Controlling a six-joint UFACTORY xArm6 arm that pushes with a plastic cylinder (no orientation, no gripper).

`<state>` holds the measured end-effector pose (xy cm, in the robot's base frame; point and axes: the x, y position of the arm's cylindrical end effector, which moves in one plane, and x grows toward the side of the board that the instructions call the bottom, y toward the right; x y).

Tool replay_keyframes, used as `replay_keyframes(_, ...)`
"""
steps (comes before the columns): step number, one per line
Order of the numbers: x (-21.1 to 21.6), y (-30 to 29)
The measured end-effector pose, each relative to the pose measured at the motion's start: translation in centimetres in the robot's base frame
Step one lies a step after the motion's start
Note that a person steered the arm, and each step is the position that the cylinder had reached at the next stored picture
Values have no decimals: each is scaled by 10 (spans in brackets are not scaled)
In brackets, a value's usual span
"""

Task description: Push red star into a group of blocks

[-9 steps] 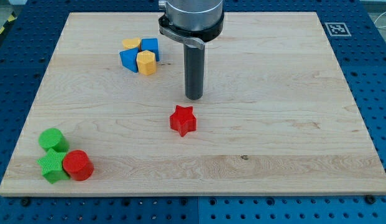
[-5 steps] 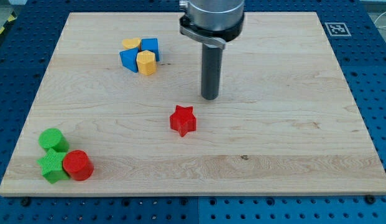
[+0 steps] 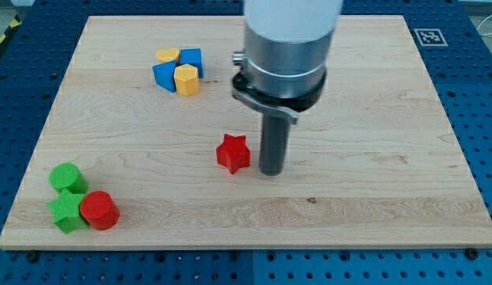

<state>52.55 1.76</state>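
Blue perforated bench surrounds a pale wood tabletop (image 3: 372, 198), w/ a small black-and-white marker tag (image 3: 429, 36) at its top-right corner.

Camera view, only one: arm comes down from the view's top, wide grey housing (image 3: 289, 47) ending in a straight dark rod. My tip (image 3: 271, 172) sits on the wood just beside the red star (image 3: 233, 153), on the star's right side in the view, approx level w/ it. Narrow gap betw. tip and star, no contact. No pincer on this rig, so nothing to open, close or hold; the rod is the whole tool.

Red star lies near the tabletop's middle, a bit left of centre, on its own, well apart from both groups.

Group 1, view's upper left: yellow heart-like block (image 3: 167, 56), blue block (image 3: 191, 58) (shape unclear), blue wedge-like block (image 3: 163, 75) and yellow hexagon-like block (image 3: 186, 80), all packed touching.

Group 2, view's lower left near the corner: green cylinder (image 3: 67, 177), green star-ish block (image 3: 66, 210) below it, red cylinder (image 3: 98, 210) touching on the right of that one.

Both groups lie to the left of the star, opp. side from my tip.
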Motion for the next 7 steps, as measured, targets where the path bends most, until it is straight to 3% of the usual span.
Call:
replay_keyframes(1, 0, -20)
replay_keyframes(5, -9, 3)
replay_keyframes(7, -9, -44)
